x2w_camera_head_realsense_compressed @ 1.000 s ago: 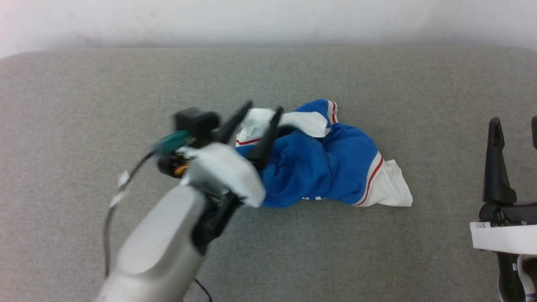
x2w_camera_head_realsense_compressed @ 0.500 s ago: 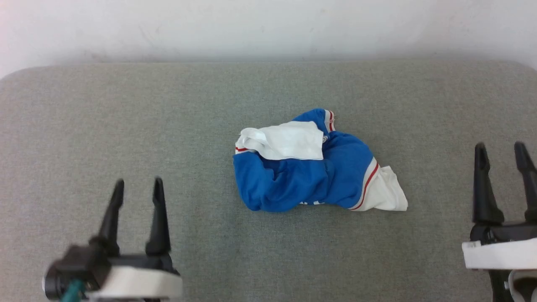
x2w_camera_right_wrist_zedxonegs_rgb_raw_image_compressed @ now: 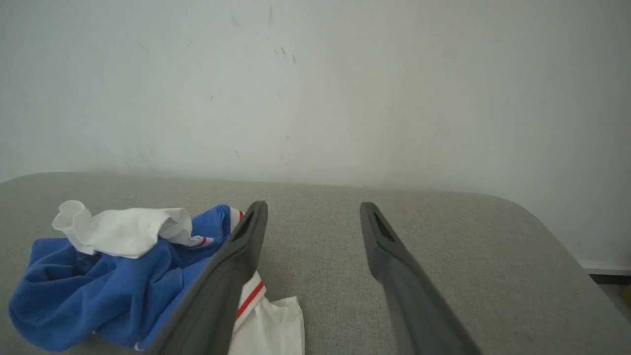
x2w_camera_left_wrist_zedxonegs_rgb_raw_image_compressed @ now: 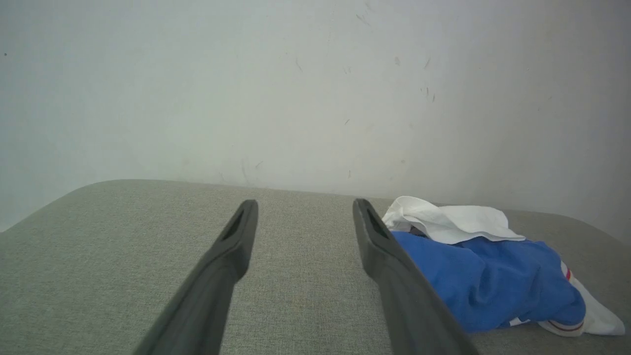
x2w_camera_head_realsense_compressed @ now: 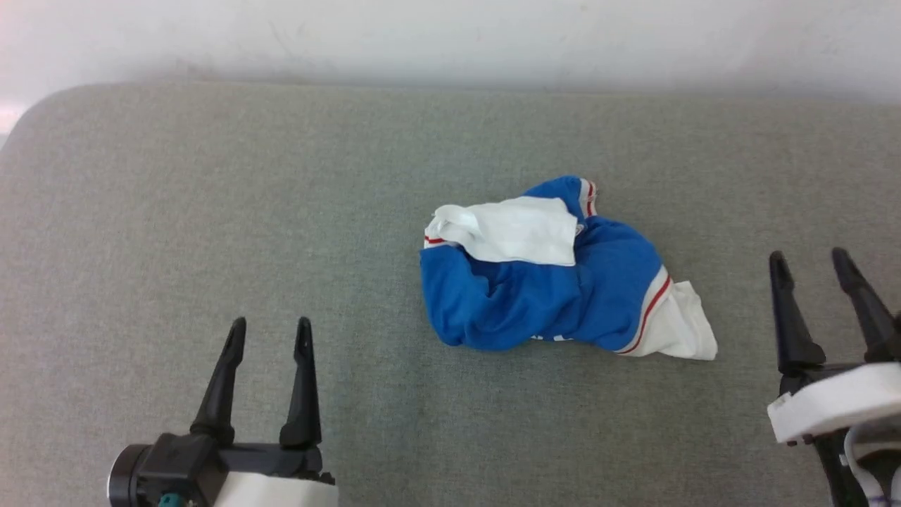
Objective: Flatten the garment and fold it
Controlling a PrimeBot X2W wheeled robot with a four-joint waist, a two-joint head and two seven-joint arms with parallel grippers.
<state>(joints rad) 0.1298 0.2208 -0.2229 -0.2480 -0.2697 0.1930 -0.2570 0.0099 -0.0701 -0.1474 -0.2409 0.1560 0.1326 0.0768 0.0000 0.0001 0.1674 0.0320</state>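
Left arm is back off the cloth. A second ago its fingers stood over the white sleeve at the heap's left end. Now the left gripper [x2w_camera_head_realsense_compressed: 272,322] sits at the lower left of the head view, fingers pointing up the frame, well apart from the garment [x2w_camera_head_realsense_compressed: 549,303]. The head camera has shifted too, so the heap's drift to the right in the picture is not logged as a move of the cloth.

Garment: crumpled blue heap, not flattened, lying on the grey fabric surface [x2w_camera_head_realsense_compressed: 211,211] a little right of centre, with the pale wall [x2w_camera_head_realsense_compressed: 450,35] behind.
- One white sleeve [x2w_camera_head_realsense_compressed: 517,231] lies draped over the heap's upper left, a red stripe showing at its left edge.
- The other white sleeve [x2w_camera_head_realsense_compressed: 679,327] sticks out at the lower right past a white-and-red band.
- A striped band also shows at the top edge.
- A sliver of white print shows at the bottom edge.

Left jaws: spread wide, nothing between them. In the left wrist view the heap lies to the right, beyond the right-hand finger.

Right gripper [x2w_camera_head_realsense_compressed: 808,255]: lower right of the head view, jaws likewise spread and empty, near the protruding sleeve but clear of it. In the right wrist view its left-hand finger overlaps the cloth in the picture only.
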